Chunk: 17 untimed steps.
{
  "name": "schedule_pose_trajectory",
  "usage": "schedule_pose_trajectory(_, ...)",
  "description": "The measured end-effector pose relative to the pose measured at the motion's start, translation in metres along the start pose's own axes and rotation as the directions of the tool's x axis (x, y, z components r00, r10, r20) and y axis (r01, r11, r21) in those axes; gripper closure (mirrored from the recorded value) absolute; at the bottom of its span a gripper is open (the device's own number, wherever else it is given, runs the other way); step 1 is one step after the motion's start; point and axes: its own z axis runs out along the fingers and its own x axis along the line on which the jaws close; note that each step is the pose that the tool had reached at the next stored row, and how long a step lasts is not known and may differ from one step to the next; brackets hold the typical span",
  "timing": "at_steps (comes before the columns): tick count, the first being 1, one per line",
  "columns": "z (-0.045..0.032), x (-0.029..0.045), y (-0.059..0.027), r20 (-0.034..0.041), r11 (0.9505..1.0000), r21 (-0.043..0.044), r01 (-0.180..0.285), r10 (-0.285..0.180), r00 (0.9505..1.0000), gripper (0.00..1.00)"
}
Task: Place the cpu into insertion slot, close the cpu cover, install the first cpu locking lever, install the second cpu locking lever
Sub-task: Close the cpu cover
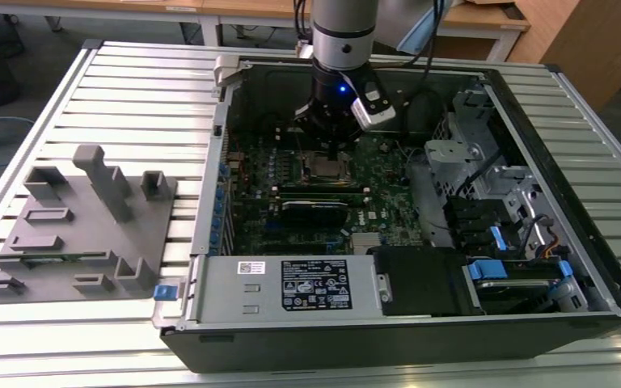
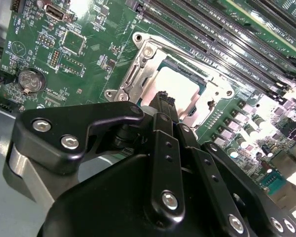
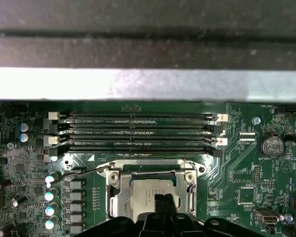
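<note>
**Table** (image 1: 127, 89): slatted metal top carrying an open computer case (image 1: 397, 343) and, towards the exterior view's left, a grey moulded tray (image 1: 73, 234).

**Motherboard** (image 1: 381, 190): green, lying flat inside the case. In the first wrist view, four long black memory slots (image 3: 138, 131) run side by side just beyond the socket, and a round coin battery (image 3: 270, 144) sits well off to one side.

**Insertion slot** (image 3: 153, 176): dark square socket near the middle of the board, directly under the arm.

**Cpu** (image 3: 145, 197): seated in the insertion slot, with its dull grey top facing up.

**Cpu cover** (image 3: 113, 195): silvery frame around the cpu. It appears to lie down flat, with the chip showing through its cut-out.

**Locking lever** (image 3: 81, 171): thin wire arm angling out from the corner of the cover across the board.

**End effector** (image 2: 164, 98): black, pointing down into the case. Its fingers are pressed together with nothing between them, and the tips sit at the near edge of the cpu, touching or just above its top.
</note>
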Motion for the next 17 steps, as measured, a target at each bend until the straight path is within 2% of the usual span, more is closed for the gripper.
schedule_pose_trajectory(8,0.0,0.0,0.0,-0.0055,1.0,0.0001,0.001,-0.001,1.0,0.89)
schedule_pose_trajectory(14,0.0007,0.0,0.0,-0.0044,0.9993,-0.0023,0.037,-0.037,0.9993,0.89)
schedule_pose_trajectory(17,0.0007,0.0,0.0,-0.0043,0.9992,-0.0024,0.039,-0.039,0.9992,0.89)
